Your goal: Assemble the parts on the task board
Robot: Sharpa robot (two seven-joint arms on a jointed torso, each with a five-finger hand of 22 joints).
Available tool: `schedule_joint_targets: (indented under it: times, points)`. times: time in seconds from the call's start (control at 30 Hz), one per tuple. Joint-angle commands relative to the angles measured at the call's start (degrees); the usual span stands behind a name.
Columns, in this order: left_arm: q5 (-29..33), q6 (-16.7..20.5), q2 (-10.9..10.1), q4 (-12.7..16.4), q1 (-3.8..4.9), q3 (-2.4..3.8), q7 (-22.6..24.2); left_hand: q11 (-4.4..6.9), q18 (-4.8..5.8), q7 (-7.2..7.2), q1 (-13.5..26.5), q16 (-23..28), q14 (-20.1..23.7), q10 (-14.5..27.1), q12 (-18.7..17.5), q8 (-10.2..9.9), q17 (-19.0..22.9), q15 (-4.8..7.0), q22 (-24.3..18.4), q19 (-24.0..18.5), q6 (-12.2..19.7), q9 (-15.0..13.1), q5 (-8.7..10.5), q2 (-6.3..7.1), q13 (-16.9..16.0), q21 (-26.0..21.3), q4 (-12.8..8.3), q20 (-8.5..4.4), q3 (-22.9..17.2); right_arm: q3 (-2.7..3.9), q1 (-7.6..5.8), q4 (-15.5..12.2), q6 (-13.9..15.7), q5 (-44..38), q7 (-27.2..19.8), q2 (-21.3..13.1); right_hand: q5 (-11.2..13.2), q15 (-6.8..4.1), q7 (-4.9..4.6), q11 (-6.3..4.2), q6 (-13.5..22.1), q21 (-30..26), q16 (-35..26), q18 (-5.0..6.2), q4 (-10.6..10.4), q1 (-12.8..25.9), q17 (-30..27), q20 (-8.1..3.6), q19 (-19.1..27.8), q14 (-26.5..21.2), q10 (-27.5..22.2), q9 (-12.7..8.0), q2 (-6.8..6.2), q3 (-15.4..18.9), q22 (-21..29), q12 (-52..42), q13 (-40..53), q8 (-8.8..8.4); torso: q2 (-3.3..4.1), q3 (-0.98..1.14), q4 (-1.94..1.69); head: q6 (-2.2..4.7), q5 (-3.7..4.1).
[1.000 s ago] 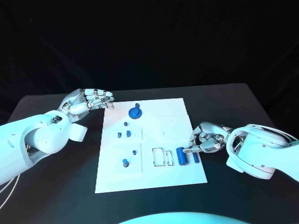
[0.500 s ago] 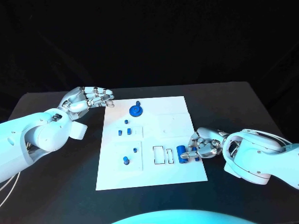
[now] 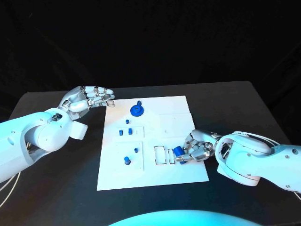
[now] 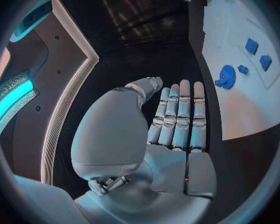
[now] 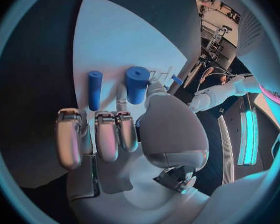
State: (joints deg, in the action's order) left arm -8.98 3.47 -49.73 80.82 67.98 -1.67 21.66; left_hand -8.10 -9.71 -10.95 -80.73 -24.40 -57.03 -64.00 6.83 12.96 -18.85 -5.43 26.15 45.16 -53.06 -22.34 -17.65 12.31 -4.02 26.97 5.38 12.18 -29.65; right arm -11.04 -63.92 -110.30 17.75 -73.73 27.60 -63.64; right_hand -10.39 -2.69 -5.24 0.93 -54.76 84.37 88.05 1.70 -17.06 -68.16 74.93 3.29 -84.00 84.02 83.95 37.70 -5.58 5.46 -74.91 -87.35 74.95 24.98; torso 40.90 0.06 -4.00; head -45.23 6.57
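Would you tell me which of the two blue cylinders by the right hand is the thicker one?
The thicker cylinder sits against the right hand's thumb side; the thin cylinder lies apart, beyond the fingertips.

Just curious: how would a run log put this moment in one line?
right hand: grips thick blue cylinder | left hand: empty, beside white task board

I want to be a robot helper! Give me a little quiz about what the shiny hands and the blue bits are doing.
1. True or false: the silver left hand holds a small blue part.
2. Which hand pinches the thick blue cylinder? A) the left hand B) the silver right hand
3. Fill in: the white task board lies on a ___ table.
Key: 1 false, it holds nothing; 2 B; 3 black.
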Motion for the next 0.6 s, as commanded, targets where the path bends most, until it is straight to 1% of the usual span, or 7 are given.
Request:
schedule_joint_targets:
  times: [0.03, 0.27, 0.33, 0.43, 0.53, 0.6]
  points:
    - [0.25, -0.98, -0.04, 0.2, -0.01, 0.04, 0.25, -0.21, -0.53, -0.29, 0.4, 0.27, 0.02, -0.08, -0.36, -0.3, -0.08, -0.46, -0.09, 0.01, 0.22, 0.03, -0.01, -0.05, -0.05, -0.36, 0.08, 0.57, 0.19, -0.56, 0.87, 0.74, -2.01, -1.15, 2.18, 0.6, -0.06, -0.5, 0.21, -0.28, 0.39, 0.23, 0.23, -0.69, 0.27, -1.45, 7.65, -0.48, -4.86, 4.64, 3.57, -11.29, 0.42, -0.07, -13.77, -0.12, 11.07, -0.14, -0.01, -0.04, 0.01, -0.11, -0.07]
    - [0.25, -1.04, -0.09, 0.23, -0.01, 0.04, 0.22, -0.21, -0.52, -0.29, 0.45, 0.37, 0.05, -0.09, -0.39, -0.31, -0.15, -0.48, -0.16, 0.02, 0.21, 0.02, -0.02, -0.06, -0.06, -0.46, 0.13, 0.59, 0.19, -0.55, 1.12, 1.1, -2.03, -1.32, 2.35, 1.55, 0.09, -0.48, 0.15, -0.25, 0.58, 0.23, 0.22, -0.69, 0.64, -6.63, 7.67, -0.5, -4.8, 4.61, 3.5, -11.32, 0.89, -0.49, -13.75, 0.04, 11.07, -0.1, -0.09, -0.06, -0.03, -0.16, -0.07]
    - [0.25, -1.05, -0.1, 0.23, -0.01, 0.04, 0.21, -0.21, -0.52, -0.29, 0.45, 0.37, 0.05, -0.09, -0.39, -0.31, -0.15, -0.48, -0.16, 0.02, 0.21, 0.02, -0.02, -0.06, -0.06, -0.46, 0.13, 0.59, 0.19, -0.55, 1.15, 1.09, -1.67, -1.21, 2.46, 1.67, 0.1, -0.48, 0.14, -0.24, 0.56, 0.23, 0.22, -0.68, 0.69, -7.31, 7.67, -0.5, -4.8, 4.61, 3.5, -11.34, 1.0, -0.52, -13.75, 0.06, 11.08, -0.11, -0.1, -0.07, -0.05, -0.15, -0.03]
    - [0.25, -1.04, -0.1, 0.22, -0.01, 0.04, 0.2, -0.21, -0.52, -0.29, 0.45, 0.37, 0.05, -0.09, -0.39, -0.31, -0.15, -0.48, -0.16, 0.02, 0.21, 0.02, -0.02, -0.06, -0.06, -0.46, 0.13, 0.59, 0.19, -0.55, 1.17, 0.99, -0.62, 0.25, 2.52, 1.67, 0.09, -0.5, 0.17, -0.27, 0.36, 0.33, 0.2, -0.7, 0.88, -8.94, 7.63, -0.5, -4.8, 4.59, 3.52, -11.41, 1.29, -0.66, -13.77, 0.07, 11.13, -0.12, -0.13, -0.1, -0.04, -0.12, -0.02]
    - [0.25, -1.04, -0.06, 0.21, -0.01, 0.04, 0.19, -0.21, -0.52, -0.29, 0.45, 0.37, 0.05, -0.09, -0.39, -0.31, -0.15, -0.48, -0.16, 0.02, 0.21, 0.02, -0.02, -0.06, -0.06, -0.46, 0.13, 0.59, 0.19, -0.54, 1.1, 0.75, 0.88, 3.66, 1.8, 1.18, 0.06, -0.54, 0.23, -0.32, 0.16, 0.08, 0.16, -0.65, 1.09, -10.44, 7.52, -0.52, -4.73, 4.56, 3.34, -11.51, 1.62, -0.9, -13.71, 0.3, 10.88, -0.17, -0.14, -0.15, -0.08, -0.09, 0.01]
    - [0.25, -1.0, -0.04, 0.2, -0.01, 0.04, 0.17, -0.21, -0.52, -0.29, 0.45, 0.37, 0.05, -0.09, -0.39, -0.31, -0.15, -0.48, -0.16, 0.02, 0.21, 0.02, -0.02, -0.06, -0.06, -0.46, 0.13, 0.59, 0.19, -0.53, 0.83, 0.49, 1.82, 5.8, 1.24, 0.79, -0.11, -0.63, 0.37, -0.44, 0.04, 0.05, 0.15, -0.64, 1.46, -12.08, 7.49, -0.56, -4.71, 4.55, 3.13, -11.61, 2.33, -1.73, -13.69, 0.56, 10.57, -0.25, -0.16, -0.2, -0.11, -0.12, -0.03]
